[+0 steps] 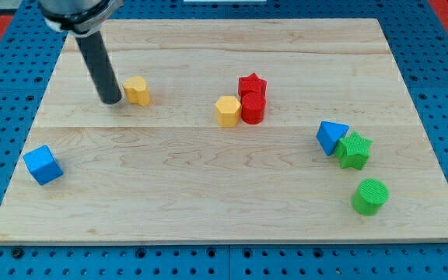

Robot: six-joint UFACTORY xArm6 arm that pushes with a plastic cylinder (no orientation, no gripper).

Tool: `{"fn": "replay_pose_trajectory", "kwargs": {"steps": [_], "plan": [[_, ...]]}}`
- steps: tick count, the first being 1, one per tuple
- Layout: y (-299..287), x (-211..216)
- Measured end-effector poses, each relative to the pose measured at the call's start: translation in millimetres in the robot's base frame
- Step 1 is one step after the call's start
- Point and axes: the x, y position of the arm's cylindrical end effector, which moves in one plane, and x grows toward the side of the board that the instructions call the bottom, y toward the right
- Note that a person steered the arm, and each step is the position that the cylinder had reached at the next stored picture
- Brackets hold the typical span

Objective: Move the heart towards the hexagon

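A yellow heart (137, 91) lies on the wooden board at the view's upper left. A yellow hexagon (227, 110) lies near the board's middle, to the heart's right. It touches a red cylinder (253, 108), and a red star (251, 85) sits just above that cylinder. My tip (112, 101) stands just left of the yellow heart, close beside it or touching it. The dark rod slants up to the view's top left.
A blue cube (42, 164) lies at the board's lower left. At the right lie a blue triangle (331, 137), a green star (355, 150) touching it, and a green cylinder (369, 196) below them.
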Motion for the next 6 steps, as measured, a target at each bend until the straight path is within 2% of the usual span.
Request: {"fn": "replay_pose_trajectory", "kwargs": {"steps": [1,2,3,4,5,6], "plan": [[84.3,-1.8],[128.5,-2.3],[73.2,-29.0],[59.7,-59.7],[53.9,-94.7],[94.1,-92.8]]}}
